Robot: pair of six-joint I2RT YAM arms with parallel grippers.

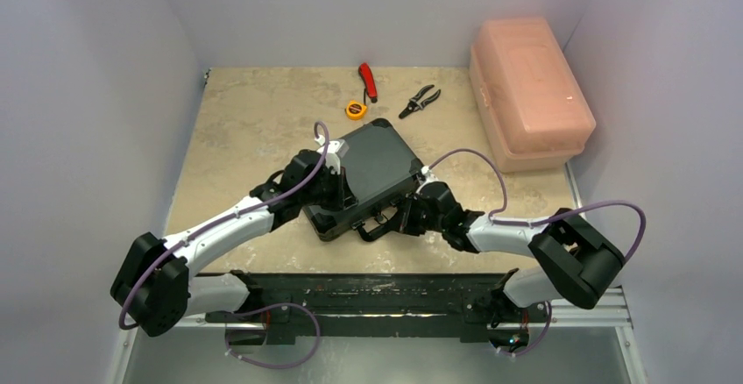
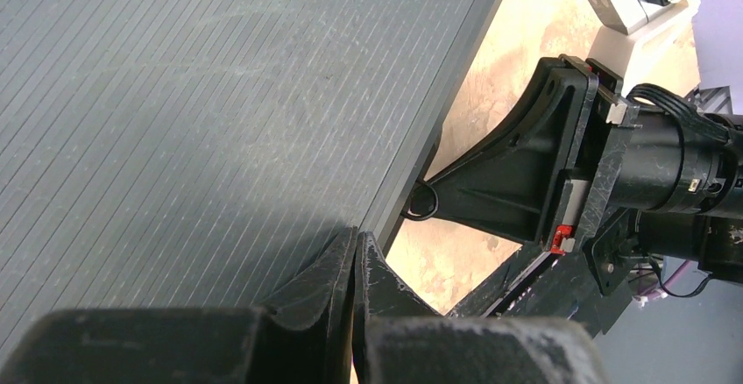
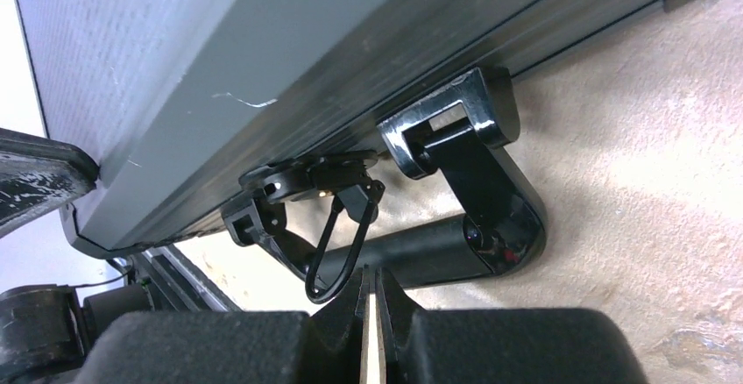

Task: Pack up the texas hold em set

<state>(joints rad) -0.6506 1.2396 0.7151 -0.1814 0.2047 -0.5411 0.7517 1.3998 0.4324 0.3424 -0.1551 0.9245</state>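
Observation:
The black briefcase [image 1: 372, 167] lies in the middle of the table with its ribbed lid [image 2: 219, 112] down or nearly down, so decks, chip rolls and triangles are hidden. My left gripper [image 1: 340, 193] is shut and empty, its tips [image 2: 357, 245] against the lid's near edge. My right gripper [image 1: 406, 213] is shut and empty at the case's front side. Its tips [image 3: 371, 276] sit just in front of the black handle [image 3: 438, 248], right beside a hanging wire latch loop [image 3: 337, 252] that is not between the jaws.
A large pink plastic box [image 1: 530, 90] stands at the back right. Pliers [image 1: 421, 101], a red-handled tool [image 1: 368, 81] and a small yellow tape measure [image 1: 356, 110] lie behind the case. Pale walls close in on three sides.

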